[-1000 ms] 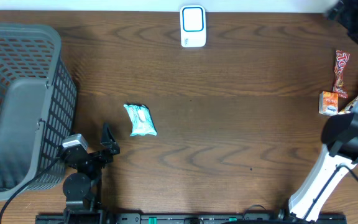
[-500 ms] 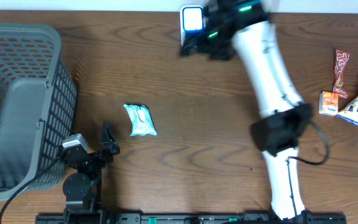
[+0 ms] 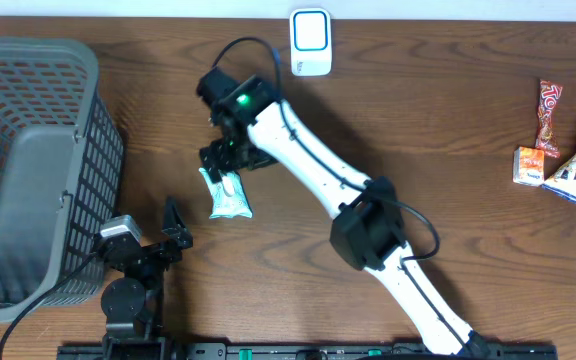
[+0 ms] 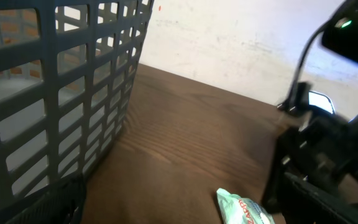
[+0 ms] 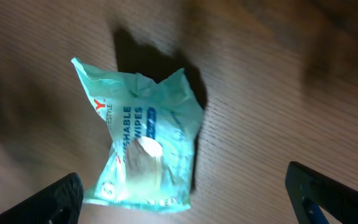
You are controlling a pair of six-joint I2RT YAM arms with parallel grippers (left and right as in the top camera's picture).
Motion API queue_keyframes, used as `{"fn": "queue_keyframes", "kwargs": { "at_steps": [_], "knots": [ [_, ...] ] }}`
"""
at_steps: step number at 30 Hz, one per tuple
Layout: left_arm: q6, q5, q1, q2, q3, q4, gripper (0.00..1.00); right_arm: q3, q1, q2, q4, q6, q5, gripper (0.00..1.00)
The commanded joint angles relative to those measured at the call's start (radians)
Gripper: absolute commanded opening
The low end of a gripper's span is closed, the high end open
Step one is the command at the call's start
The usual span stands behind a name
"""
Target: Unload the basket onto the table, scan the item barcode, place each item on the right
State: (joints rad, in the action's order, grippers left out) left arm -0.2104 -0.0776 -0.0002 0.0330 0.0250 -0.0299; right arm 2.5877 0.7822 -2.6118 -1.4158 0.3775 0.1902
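Overhead showed you the right gripper (image 3: 230,162) hanging just above the wipes pack (image 3: 230,197), left of middle, jaws wide apart so it could grab the pack for the far scanner (image 3: 310,42).

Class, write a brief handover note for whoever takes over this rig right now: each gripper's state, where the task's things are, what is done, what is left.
Left gripper: open, empty, raised above the table beside the basket.
Right gripper: open, empty, poised over the wipes packet.
Wipes packet: lying on the table, centre-left. White scanner: far edge, centre.
Done: right arm positioned over the packet; no grip yet.
Left: close on the packet, carry it to the scanner, show its barcode. No barcode shows on the upward face.
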Motion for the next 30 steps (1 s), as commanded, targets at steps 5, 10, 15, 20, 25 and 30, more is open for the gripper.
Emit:
{"fn": "queue_keyframes", "kwargs": {
  "at_steps": [5,10,15,20,25,30],
  "knots": [
    [-0.005,-0.01,0.003,-0.001,-0.019,-0.037,0.98,0.0,0.084,-0.019,0.046,0.047,-0.259,0.99],
    [-0.005,-0.01,0.003,-0.001,-0.019,-0.037,0.98,-0.001,0.12,-0.055,0.082,0.048,-0.309,0.99],
    [-0.005,-0.01,0.003,-0.001,-0.019,-0.037,0.98,-0.001,0.164,-0.089,0.089,0.048,-0.317,0.99],
    [-0.005,-0.01,0.003,-0.001,-0.019,-0.037,0.98,-0.001,0.201,-0.122,0.099,0.055,-0.437,0.99],
    [-0.005,-0.01,0.003,-0.001,-0.019,-0.037,0.98,-0.001,0.208,-0.173,0.075,0.08,-0.493,0.84],
    [-0.005,-0.01,0.003,-0.001,-0.019,-0.037,0.98,-0.003,0.199,-0.203,0.035,0.122,-0.499,0.73]
  ]
}}
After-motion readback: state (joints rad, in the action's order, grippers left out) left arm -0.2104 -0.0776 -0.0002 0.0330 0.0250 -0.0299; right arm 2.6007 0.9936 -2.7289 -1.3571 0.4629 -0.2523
